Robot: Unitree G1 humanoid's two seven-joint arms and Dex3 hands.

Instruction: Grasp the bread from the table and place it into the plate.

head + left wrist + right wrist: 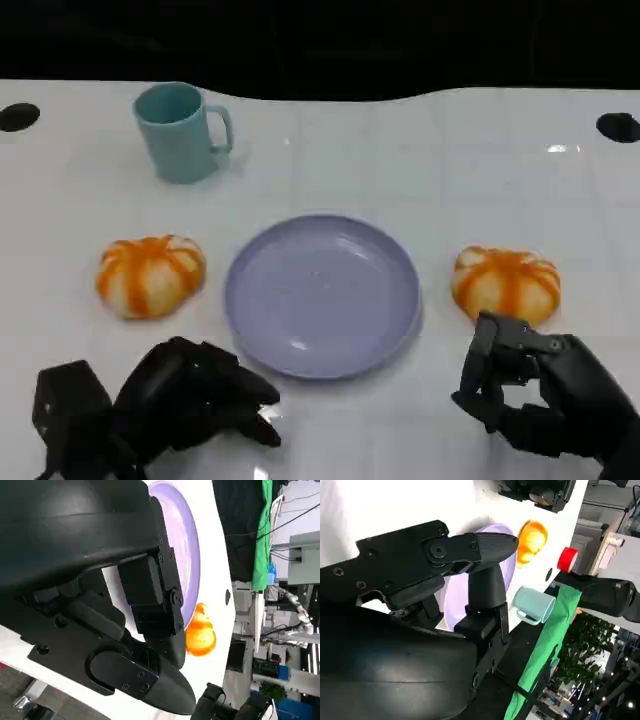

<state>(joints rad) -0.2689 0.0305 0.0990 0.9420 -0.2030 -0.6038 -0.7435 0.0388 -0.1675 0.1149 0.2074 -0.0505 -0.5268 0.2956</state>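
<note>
At 3 o'clock of the empty plate [322, 296], the right hand [535, 390] hovered, fingers nearly closed, beside 1 bread [506, 284]; the grasp came next.

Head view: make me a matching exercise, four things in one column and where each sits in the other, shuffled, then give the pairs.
Things:
1. mug
2. plate
3. left hand
4. right hand

Places:
A. near edge of the table, just in front of the bread on the robot's right
B. middle of the table, between the two breads
C. far side of the table, on the robot's left
D. near edge of the table, in front of the bread on the robot's left and the plate's rim

Pairs: 1-C, 2-B, 3-D, 4-A
</note>
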